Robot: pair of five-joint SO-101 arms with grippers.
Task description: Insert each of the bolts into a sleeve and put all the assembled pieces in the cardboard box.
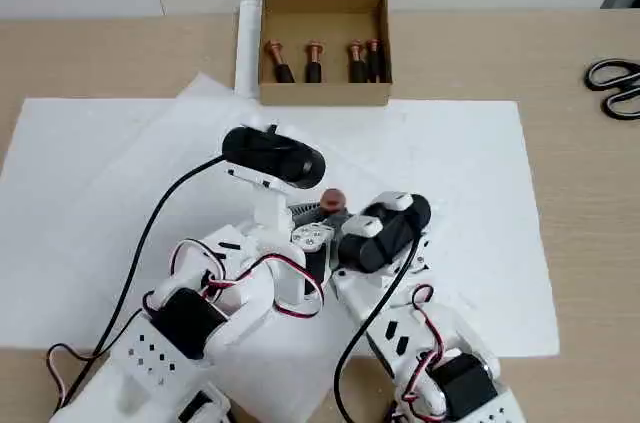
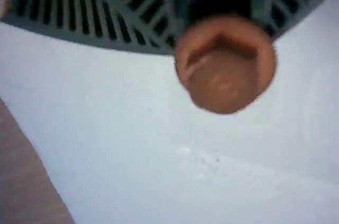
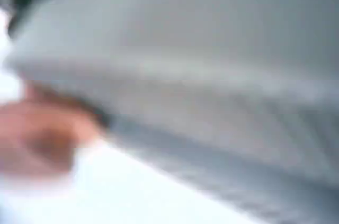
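**Status of work.** Four assembled pieces (image 1: 314, 61), each a copper bolt seated in a black sleeve, lie side by side inside the cardboard box (image 1: 325, 94). Judged from their position, these four are complete.

**Piece in hand.** One further bolt (image 1: 332, 200) is outside the box, in front of its near wall and well apart from it, over the white paper sheet (image 1: 450, 173). It sits between the left gripper (image 1: 312, 213) and the right gripper (image 1: 350, 218), which meet at that spot. In the left wrist view, the copper head lies just beside a dark ribbed part of that gripper. Something black stands directly behind the head. It may be a sleeve, but this cannot be confirmed.

**Pincer state.** For both arms it cannot be told whether the pincer is apart, together or clamped on the bolt.

**Work left.** This piece is judged to be the fifth. It has to be fully seated in its sleeve, carried to the box and set down beside the other four.

**Other items.** Scissors (image 1: 615, 86) lie to the right of the box, well apart from it, and play no part in the task.
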